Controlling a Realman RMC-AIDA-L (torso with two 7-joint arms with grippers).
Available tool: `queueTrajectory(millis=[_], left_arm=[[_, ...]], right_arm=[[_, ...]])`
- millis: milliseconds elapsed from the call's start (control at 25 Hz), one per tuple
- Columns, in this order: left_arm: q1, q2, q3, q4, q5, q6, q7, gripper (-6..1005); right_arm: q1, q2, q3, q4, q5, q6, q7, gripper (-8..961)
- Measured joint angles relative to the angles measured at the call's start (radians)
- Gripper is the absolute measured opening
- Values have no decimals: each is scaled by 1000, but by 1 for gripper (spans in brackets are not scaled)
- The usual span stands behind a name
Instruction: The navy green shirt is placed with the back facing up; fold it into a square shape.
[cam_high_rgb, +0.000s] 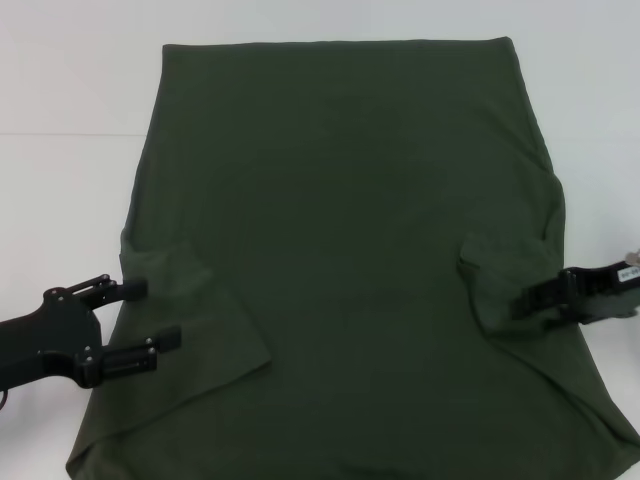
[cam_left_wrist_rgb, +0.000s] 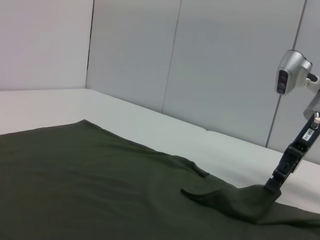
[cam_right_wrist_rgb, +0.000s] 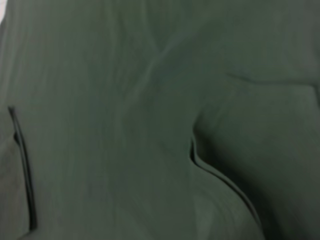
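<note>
Now | navy green shirt flat (sleeves folded in) | left hand open | right hand part open by sleeve

Shirt: the navy green shirt reads to me as plain dark olive all over, no print or pattern showing.
Counter: the counter around the shirt looks plain white.
Left gripper: I see the left gripper as matte black.
Right gripper: the right gripper is black, with a small white label behind it.
Wall: the wall beyond the shirt is pale grey panels.
</note>
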Motion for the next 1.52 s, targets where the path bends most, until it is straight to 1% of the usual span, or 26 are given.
queueTrajectory(millis=[200, 360, 520, 680, 880, 960, 1040, 1120, 1280, 1320, 1360, 1440, 1480, 1520], left_arm=[[0, 0, 1, -1, 0, -5, 0, 836], [0, -1, 0, -2, 0, -6, 0, 836], [0, 0, -3, -12, 0, -6, 0, 836], [0, 1, -5, -14, 0, -8, 0, 836], [0, 1, -6, -16, -12, -8, -6, 836], [3, 2, -7, -26, -30, -4, -19, 836], [7, 5, -15, -34, -48, 0, -65, 836], [8, 9, -28, -36, -54, 2, -139, 836], [9, 23, -41, -30, -51, 31, -311, 836], [9, 26, -45, -28, -48, 44, -348, 836], [9, 31, -49, -27, -46, 65, -390, 836], [9, 42, -61, -22, -42, 104, -483, 836], [10, 48, -65, -17, -38, 119, -524, 836], [10, 54, -69, -10, -33, 137, -573, 836]], right_arm=[[22, 19, -5, 3, 43, 9, -13, 654], [53, 34, -6, 39, 89, -11, -48, 653], [72, 37, -6, 77, 149, -67, -99, 655], [60, 33, -1, 77, 182, -108, -135, 654], [9, 10, 2, 67, 251, -169, -218, 653], [-16, 0, 2, 63, 270, -201, -306, 653], [-45, -4, 2, 61, 280, -242, -431, 653], [-81, 1, 2, 58, 285, -276, -571, 654], [-156, 27, 4, 50, 337, -294, -816, 654], [-192, 37, 5, 49, 383, -291, -936, 654], [-192, 37, 5, 49, 383, -291, -936, 656], [-233, 44, 7, 48, 433, -287, -1068, 659], [-268, 47, 9, 48, 470, -286, -1180, 661], [-268, 47, 9, 48, 470, -286, -1180, 663]])
